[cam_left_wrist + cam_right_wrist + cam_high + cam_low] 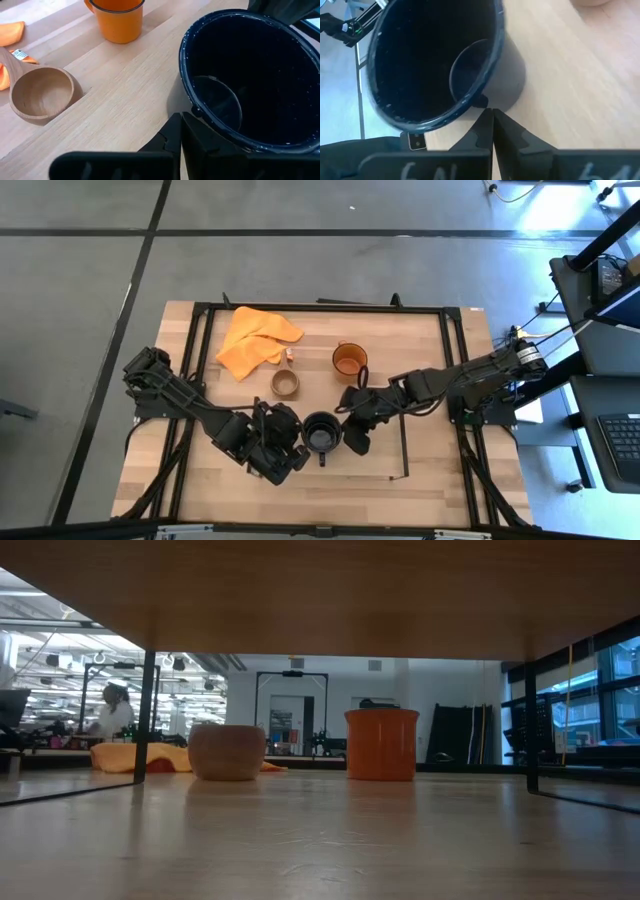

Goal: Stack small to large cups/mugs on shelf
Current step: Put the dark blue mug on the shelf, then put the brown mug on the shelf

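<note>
Black mug (321, 432) between both claws, right claw (352, 434) closed beside its rim.

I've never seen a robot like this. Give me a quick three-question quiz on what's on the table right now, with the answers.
1. True or false: the black mug sits between the left gripper and the right gripper.
2. Which cup lies nearest the orange cloth? A) the wooden cup B) the orange mug C) the black mug
3. Fill in: the black mug stands upright and holds ____.

Key: 1 true. 2 A. 3 nothing; it is empty in both wrist views.
</note>
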Controlling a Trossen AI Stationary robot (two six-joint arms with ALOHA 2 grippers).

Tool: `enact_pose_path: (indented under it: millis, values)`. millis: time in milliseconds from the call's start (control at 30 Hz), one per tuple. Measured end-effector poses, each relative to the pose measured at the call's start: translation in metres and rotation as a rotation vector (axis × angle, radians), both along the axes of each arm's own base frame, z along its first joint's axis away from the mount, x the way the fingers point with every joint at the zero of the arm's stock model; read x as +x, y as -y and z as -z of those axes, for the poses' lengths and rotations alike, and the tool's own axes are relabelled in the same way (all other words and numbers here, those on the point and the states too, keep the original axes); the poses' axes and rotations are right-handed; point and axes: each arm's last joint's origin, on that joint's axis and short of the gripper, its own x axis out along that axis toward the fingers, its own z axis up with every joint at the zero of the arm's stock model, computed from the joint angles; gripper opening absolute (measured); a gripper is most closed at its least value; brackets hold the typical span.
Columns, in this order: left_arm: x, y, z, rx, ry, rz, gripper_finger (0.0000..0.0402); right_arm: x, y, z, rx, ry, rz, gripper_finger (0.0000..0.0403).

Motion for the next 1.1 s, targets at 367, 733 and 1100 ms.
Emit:
enact_pose_path:
  millis: [367,733,1100]
  values:
    - [0.005,-0.003,-0.001,0.006,0.006,0.018,0.0002,-0.002,-0.009,-0.001,0.015,0.005,-0.012,0.0009]
    - [0.0,0.004,-0.001,-0.009,-0.007,0.046,0.0022,-0.004,-0.009,0.001,0.0,-0.012,-0.01,0.0009]
    - [-0.048,-0.018,-0.056,0.001,0.056,0.126,0.0039,-0.017,0.023,-0.04,-0.08,0.05,-0.009,0.0009]
